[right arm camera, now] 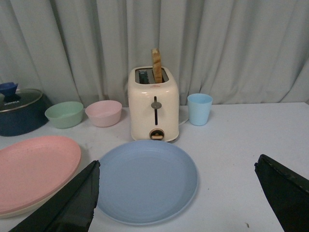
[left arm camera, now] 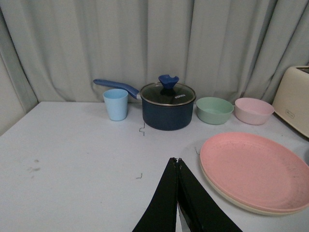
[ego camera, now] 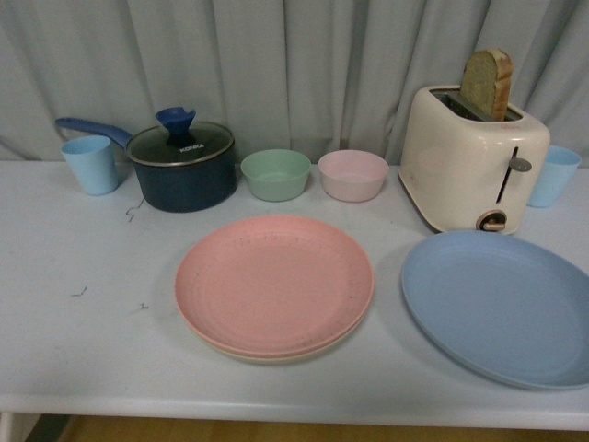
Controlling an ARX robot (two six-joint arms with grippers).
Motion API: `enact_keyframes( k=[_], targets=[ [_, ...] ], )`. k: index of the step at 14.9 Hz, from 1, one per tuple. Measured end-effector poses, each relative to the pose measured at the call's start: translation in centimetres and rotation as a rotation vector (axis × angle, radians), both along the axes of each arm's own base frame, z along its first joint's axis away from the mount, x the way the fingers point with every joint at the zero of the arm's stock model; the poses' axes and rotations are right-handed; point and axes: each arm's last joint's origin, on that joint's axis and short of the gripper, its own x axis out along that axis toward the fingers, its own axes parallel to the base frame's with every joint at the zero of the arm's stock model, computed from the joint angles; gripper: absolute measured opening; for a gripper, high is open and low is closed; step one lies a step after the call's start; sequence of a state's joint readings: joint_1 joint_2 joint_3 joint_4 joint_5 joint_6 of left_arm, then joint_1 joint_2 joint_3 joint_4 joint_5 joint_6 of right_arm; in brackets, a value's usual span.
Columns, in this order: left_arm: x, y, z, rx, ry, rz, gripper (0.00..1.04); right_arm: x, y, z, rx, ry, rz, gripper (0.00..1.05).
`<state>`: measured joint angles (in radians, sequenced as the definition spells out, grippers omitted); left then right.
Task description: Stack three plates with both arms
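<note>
Left wrist view shows the left pincer [left arm camera: 176,162] closed, unseen from front

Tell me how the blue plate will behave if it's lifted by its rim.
The blue plate looks rigid and matte, so probably not slippery. Being wide and shallow, it may tilt from a one-edge grip. Its low rim looks hard to get under.

Matt, faintly speckled pink plate [ego camera: 274,281], matt cream plate [ego camera: 276,358], smooth matt blue plate [ego camera: 497,304], glossy dark pot [ego camera: 184,177] with a clear glass lid [ego camera: 179,145] rimmed in metal, smooth cream toaster [ego camera: 460,170] with a slight sheen, grey cloth curtain [ego camera: 276,74], smooth matt pale table [ego camera: 83,341].
</note>
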<state>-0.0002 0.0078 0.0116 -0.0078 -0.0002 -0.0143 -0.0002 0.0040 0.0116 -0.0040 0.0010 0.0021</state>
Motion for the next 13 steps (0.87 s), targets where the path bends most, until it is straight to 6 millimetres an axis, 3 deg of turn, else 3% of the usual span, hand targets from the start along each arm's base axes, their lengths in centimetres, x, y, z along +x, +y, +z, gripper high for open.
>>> enact_keyframes(
  k=[2,4,5,6,7,9,10,11,13],
  targets=[
    [0.0,0.0,0.0,-0.001,-0.003,0.000,0.03,0.0,0.0,0.0,0.000,-0.001,0.000,0.98],
    [0.0,0.0,0.0,0.000,-0.004,0.000,0.26,0.0,0.0,0.0,0.000,-0.004,0.006,0.98],
    [0.0,0.0,0.0,0.000,-0.005,-0.001,0.40,0.8,-0.6,1.6,-0.004,-0.147,0.181,0.98],
    [0.0,0.0,0.0,0.000,-0.005,0.002,0.53,2.2,-1.4,1.6,0.007,-0.126,0.300,0.98],
    [0.0,0.0,0.0,0.000,-0.003,0.000,0.71,4.9,-1.6,1.5,0.035,-0.110,0.420,0.98],
    [0.0,0.0,0.0,0.000,-0.004,0.000,0.98,12.1,-3.7,3.2,0.039,-0.193,0.214,0.98],
    [0.0,0.0,0.0,0.001,-0.004,0.000,0.98,15.9,-4.7,1.7,0.082,-0.098,0.105,0.98],
    [0.0,0.0,0.0,0.001,-0.004,0.001,0.98,19.1,-5.3,-1.3,0.124,0.055,0.001,0.98],
    [0.0,0.0,0.0,0.001,-0.004,0.000,0.98,23.9,-6.5,-6.7,0.174,0.335,-0.160,0.98]
  ],
)
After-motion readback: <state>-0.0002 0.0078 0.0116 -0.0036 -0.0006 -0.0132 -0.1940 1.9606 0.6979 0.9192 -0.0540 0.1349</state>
